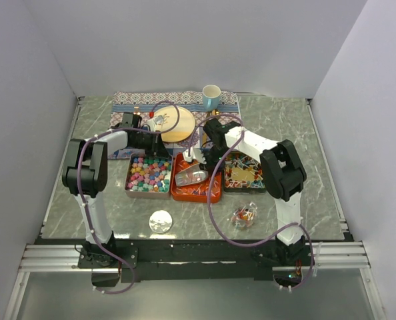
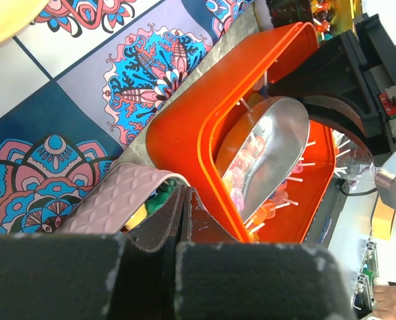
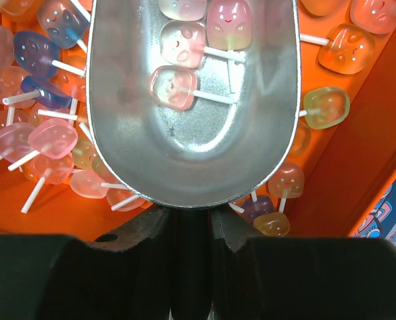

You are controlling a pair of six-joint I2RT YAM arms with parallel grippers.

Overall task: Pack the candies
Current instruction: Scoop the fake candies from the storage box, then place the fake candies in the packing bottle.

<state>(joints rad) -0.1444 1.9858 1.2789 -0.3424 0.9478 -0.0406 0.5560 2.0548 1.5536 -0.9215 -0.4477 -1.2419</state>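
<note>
Left fingers (image 2: 161, 220) pressed together, right fingers (image 3: 145, 230) clamped on the scoop handle

We see the metal scoop (image 3: 191, 100) cut off by the top edge. Its handle is buried between the fingers of the right gripper (image 3: 190, 230), and lollipops (image 3: 88, 183) under it are partly covered. The left gripper (image 2: 183, 213) hides most of the pink tin (image 2: 118, 200).
</note>
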